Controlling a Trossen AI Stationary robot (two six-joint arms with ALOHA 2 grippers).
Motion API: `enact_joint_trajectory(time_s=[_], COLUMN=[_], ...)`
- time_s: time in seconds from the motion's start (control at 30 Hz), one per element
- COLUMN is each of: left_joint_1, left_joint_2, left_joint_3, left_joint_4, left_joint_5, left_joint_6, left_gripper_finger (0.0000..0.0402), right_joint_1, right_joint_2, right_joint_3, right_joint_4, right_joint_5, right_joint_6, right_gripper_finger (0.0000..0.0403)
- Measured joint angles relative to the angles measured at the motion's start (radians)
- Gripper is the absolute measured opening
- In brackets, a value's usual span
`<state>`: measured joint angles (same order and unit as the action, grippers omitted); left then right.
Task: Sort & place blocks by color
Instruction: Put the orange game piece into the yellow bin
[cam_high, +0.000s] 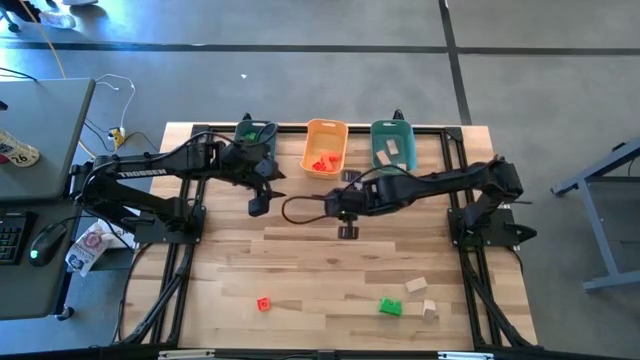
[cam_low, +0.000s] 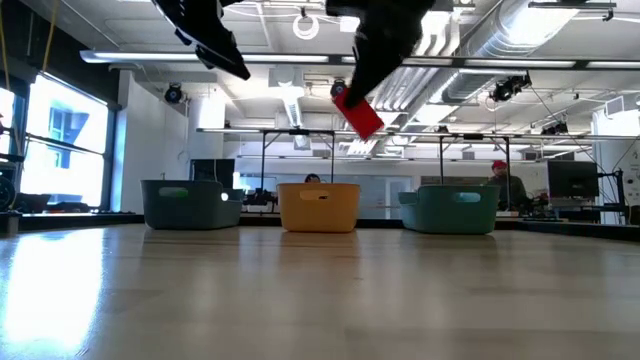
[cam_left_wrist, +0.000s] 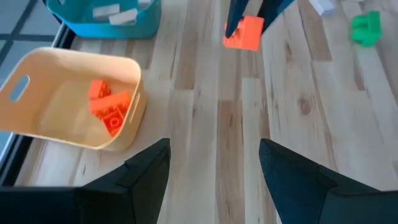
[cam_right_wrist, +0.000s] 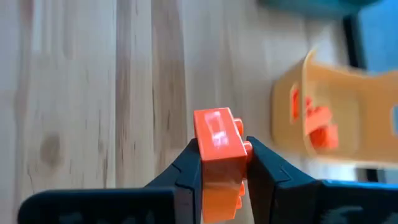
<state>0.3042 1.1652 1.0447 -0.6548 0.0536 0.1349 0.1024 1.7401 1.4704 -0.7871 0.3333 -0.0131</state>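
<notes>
My right gripper (cam_right_wrist: 219, 163) hangs above the table's middle, short of the orange bin (cam_high: 325, 150), shut on a red-orange block (cam_right_wrist: 217, 140). The low view shows that block (cam_low: 357, 115) high over the tabletop. My left gripper (cam_left_wrist: 214, 177) is open with nothing between its fingers, held in the air to the left of the orange bin (cam_left_wrist: 74, 99). Near the front edge a red block (cam_high: 263, 304), a green block (cam_high: 390, 307) and two tan blocks (cam_high: 416, 286) lie flat on the wood. My right gripper pinches the red-orange block's two opposite sides (cam_right_wrist: 200, 158) between its two fingers (cam_right_wrist: 183, 177). Its studded end sticks out past the fingertips. The fingers slant downward toward the left. The block (cam_low: 357, 115) is tilted and lifted clear of the table.
Three bins stand in a row at the far edge. The dark left one (cam_high: 255, 135) holds green blocks. The orange middle one holds red-orange blocks (cam_left_wrist: 109, 106). The teal right one (cam_high: 392, 145) holds tan blocks. Bare wood lies between the bins and the loose blocks.
</notes>
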Motion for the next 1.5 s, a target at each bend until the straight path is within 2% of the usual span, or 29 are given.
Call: enact_joint_trajectory(time_s=[0.17,0.5,0.77,0.97,1.13,1.5], left_joint_1=[-0.001,-0.059,-0.108,-0.133,-0.145,-0.144], left_joint_2=[0.000,0.000,0.000,0.000,0.000,0.000], left_joint_3=[0.000,0.000,0.000,0.000,0.000,0.000], left_joint_4=[0.010,0.123,0.189,0.265,0.299,0.348], left_joint_5=[0.032,0.033,0.021,0.006,-0.069,-0.073], left_joint_6=[-0.001,-0.074,-0.111,-0.137,-0.170,-0.166], left_gripper_finger=[0.0232,0.0232,0.0232,0.0232,0.0232,0.0232], right_joint_1=[0.000,0.000,0.000,0.000,0.000,0.000], right_joint_2=[0.000,-0.001,-0.001,-0.001,-0.001,-0.001], right_joint_3=[0.083,0.200,0.263,0.285,0.285,0.285], right_joint_4=[0.019,0.133,0.193,0.222,0.238,0.304], right_joint_5=[0.006,-0.008,-0.032,-0.054,-0.056,-0.058], right_joint_6=[-0.034,-0.097,-0.083,-0.063,-0.051,-0.036], right_gripper_finger=[0.0060,0.0060,0.0060,0.0060,0.0060,0.0060])
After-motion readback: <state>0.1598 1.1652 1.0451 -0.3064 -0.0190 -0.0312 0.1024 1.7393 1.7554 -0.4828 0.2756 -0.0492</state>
